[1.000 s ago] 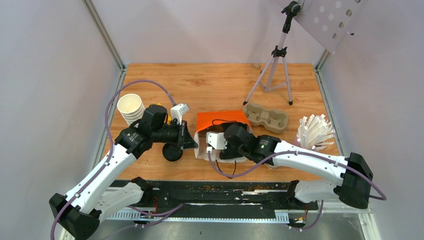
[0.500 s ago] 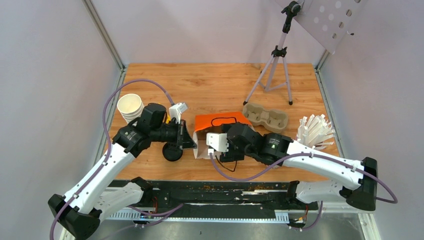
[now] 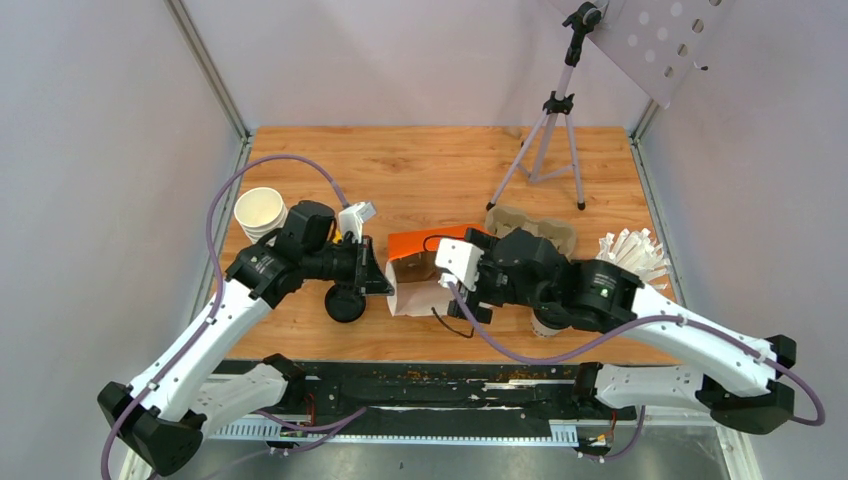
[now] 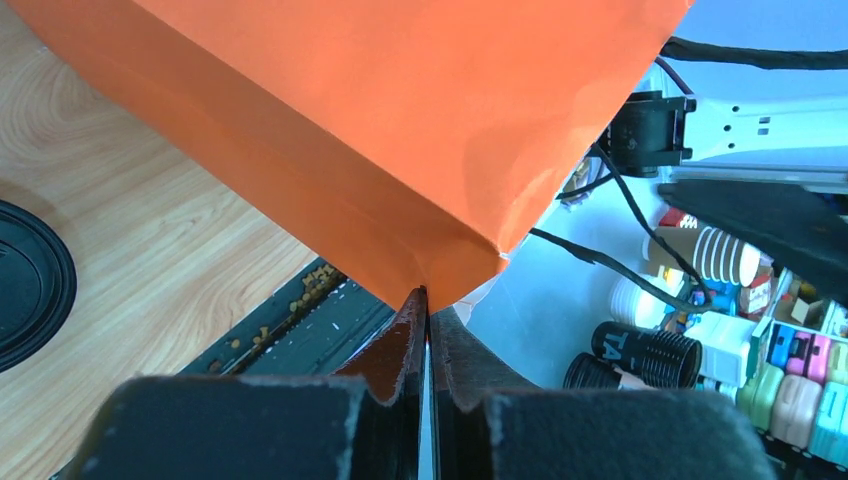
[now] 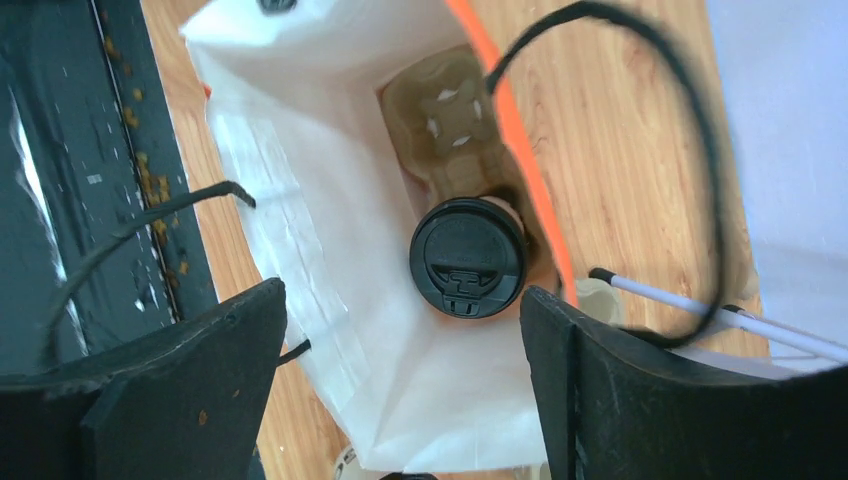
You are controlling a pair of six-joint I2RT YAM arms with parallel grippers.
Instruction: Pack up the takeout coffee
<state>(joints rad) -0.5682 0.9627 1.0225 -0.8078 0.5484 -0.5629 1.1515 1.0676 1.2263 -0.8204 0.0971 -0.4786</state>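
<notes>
One lidded cup (image 5: 468, 256) in carrier (image 5: 445, 110) inside bag (image 5: 290, 180) — second slot empty, job part-done. Left gripper (image 4: 428, 310) jaws pinch bag edge; right gripper (image 5: 400, 340) jaws wide, holding nothing.

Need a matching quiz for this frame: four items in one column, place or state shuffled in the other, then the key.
1. lidded cup
2. left gripper
3. right gripper
4. loose black lid

A. open, above the orange bag
B. flat on the table, left of the bag
C. inside the bag, in a cardboard carrier
D. shut on the bag's edge

Pairs: 1-C, 2-D, 3-A, 4-B
</notes>
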